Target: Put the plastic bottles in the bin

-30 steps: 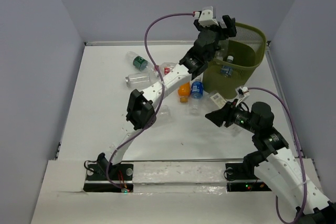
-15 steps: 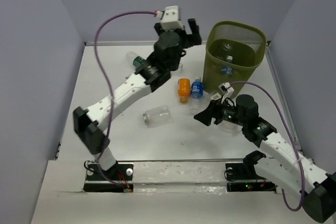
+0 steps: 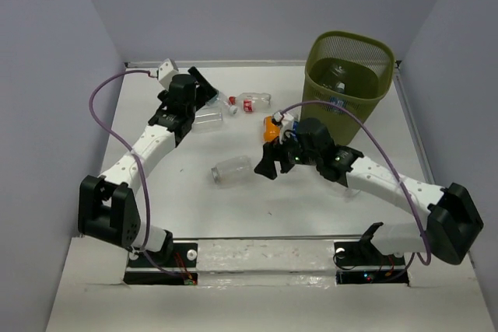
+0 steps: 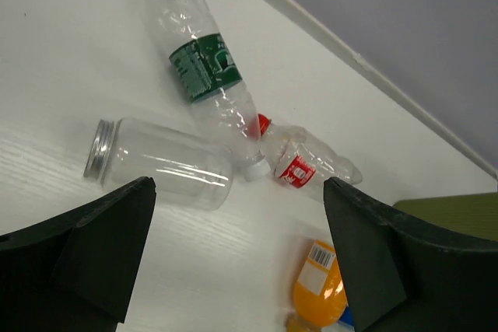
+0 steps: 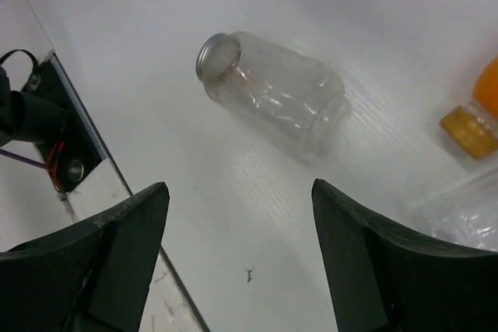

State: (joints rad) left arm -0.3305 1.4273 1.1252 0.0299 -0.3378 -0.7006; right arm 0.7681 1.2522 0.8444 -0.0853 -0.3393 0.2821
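The olive mesh bin point(image 3: 311, 126) stands at the back right with a few bottles point(image 3: 336, 87) inside. My left gripper point(image 3: 206, 99) point(image 4: 237, 184) hangs open above the back-left cluster: a green-labelled bottle point(image 4: 206, 68), a clear silver-lidded jar point(image 4: 159, 165) point(image 3: 206, 120) and a red-labelled bottle point(image 4: 299, 165) point(image 3: 250, 102). An orange bottle point(image 4: 319, 293) point(image 3: 272, 126) lies by the bin. Open and empty, my right gripper point(image 3: 263, 167) point(image 5: 239, 186) hovers just right of a clear jar point(image 3: 232, 170) point(image 5: 272, 95) lying mid-table. Crumpled clear plastic point(image 5: 467, 215) shows at the right wrist view's edge.
Grey walls close the table on the left, back and right. The arm bases and a taped strip point(image 3: 264, 258) line the near edge. A purple cable point(image 3: 105, 95) loops off the left arm, and another cable point(image 3: 366, 141) arcs off the right arm beside the bin.
My left arm swung away from above the bin to the back-left bottles. My right arm reached forward and left to the clear jar, and its jaws spread wider.
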